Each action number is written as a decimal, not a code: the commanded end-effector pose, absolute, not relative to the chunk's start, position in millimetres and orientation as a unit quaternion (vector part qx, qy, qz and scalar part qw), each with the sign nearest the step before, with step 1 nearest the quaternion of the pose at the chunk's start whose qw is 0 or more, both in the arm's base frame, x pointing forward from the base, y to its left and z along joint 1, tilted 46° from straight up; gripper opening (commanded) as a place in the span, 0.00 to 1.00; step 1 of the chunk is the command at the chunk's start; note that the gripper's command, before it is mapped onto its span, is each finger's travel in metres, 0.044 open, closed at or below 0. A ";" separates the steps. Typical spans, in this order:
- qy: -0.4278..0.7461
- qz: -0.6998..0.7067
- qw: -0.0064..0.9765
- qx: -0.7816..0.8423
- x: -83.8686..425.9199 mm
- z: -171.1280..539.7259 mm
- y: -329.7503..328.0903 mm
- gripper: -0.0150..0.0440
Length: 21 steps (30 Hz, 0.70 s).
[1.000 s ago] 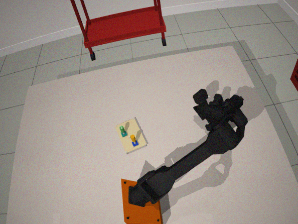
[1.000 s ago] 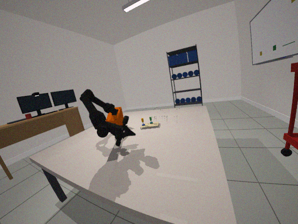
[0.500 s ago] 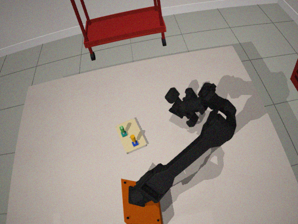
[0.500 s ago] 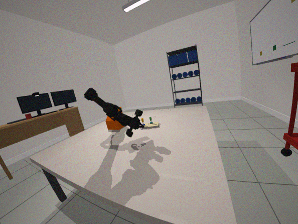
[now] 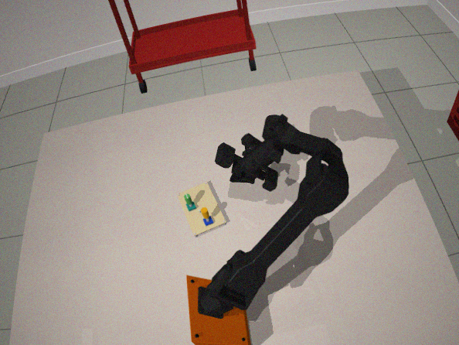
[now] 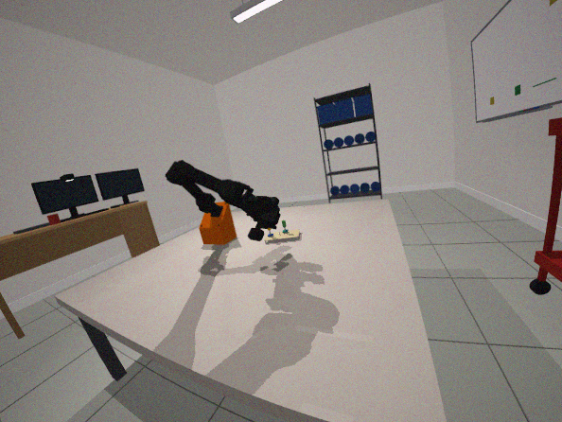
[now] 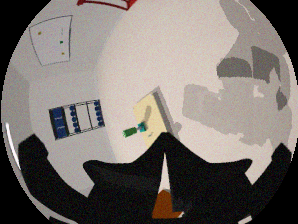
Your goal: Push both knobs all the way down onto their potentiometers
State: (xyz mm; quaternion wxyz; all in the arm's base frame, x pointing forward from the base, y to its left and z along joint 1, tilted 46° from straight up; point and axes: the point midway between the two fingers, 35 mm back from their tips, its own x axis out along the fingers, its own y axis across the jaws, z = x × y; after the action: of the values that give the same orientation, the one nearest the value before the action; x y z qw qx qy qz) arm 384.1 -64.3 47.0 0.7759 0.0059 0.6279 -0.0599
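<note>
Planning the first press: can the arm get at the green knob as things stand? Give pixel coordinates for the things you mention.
Probably yes: the end effector [image 5: 243, 181] is shut and off to one side, and nothing visible stands over the green knob [image 5: 188, 199] [image 6: 284, 223] [image 7: 130, 132].

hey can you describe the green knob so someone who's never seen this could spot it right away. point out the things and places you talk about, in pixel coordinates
From the orange base block [image 5: 220, 329] [image 6: 218, 229], look across the pale table to the small cream circuit board [image 5: 201, 193] [image 6: 289, 236] [image 7: 154, 112]. The green knob [image 5: 188, 198] [image 6: 284, 223] [image 7: 130, 132] stands above a teal potentiometer, farther from the base than its orange neighbour [image 5: 205, 213] over a blue one.
</note>
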 end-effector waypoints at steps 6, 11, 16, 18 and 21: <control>0.675 -0.049 0.729 -0.104 362.7 24.5 -31.3 0.25; 0.692 -0.043 0.700 -0.171 349.7 15.5 -15.5 0.25; 0.702 -0.037 0.669 -0.241 336.7 8.9 -1.5 0.25; 0.704 -0.035 0.656 -0.270 331.7 7.0 3.6 0.25; 0.705 -0.031 0.636 -0.313 324.4 4.8 10.8 0.25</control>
State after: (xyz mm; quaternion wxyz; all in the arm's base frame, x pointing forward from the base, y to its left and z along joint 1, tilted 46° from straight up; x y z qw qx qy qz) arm 331.4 4.2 7.4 0.6555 -0.2732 0.7031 -0.0360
